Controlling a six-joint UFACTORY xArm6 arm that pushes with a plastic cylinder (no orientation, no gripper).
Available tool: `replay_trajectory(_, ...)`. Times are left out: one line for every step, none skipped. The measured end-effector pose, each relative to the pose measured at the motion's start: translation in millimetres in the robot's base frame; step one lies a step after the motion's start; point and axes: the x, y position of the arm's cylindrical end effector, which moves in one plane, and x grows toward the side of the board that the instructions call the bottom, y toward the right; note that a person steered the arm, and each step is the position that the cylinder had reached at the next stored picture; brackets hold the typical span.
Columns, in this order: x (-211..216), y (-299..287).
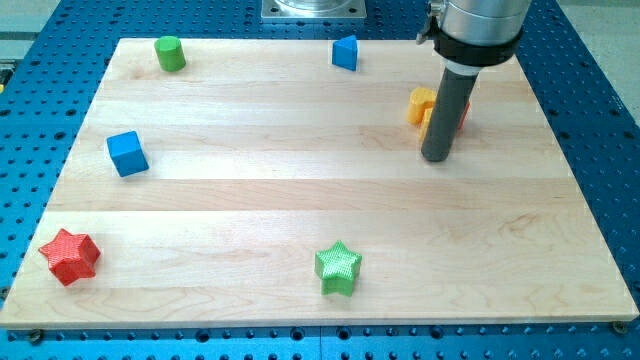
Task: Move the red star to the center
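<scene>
The red star point(69, 256) lies near the bottom left corner of the wooden board point(300, 200). My tip point(437, 158) rests on the board at the upper right, far from the red star. It stands just in front of a yellow block point(421, 104) and a red block point(462, 112), which the rod partly hides.
A green star point(338, 267) lies at the bottom middle. A blue cube point(127, 153) sits at the left. A green cylinder point(169, 53) is at the top left. A small blue block point(345, 52) is at the top middle. A blue perforated table point(600, 120) surrounds the board.
</scene>
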Motion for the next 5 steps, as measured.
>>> replay_trajectory(16.5, -23.5)
replay_trajectory(47.7, -152.6)
replay_trajectory(123.3, -250.6)
replay_trajectory(193.1, -337.2)
replay_trajectory(166.0, -424.9)
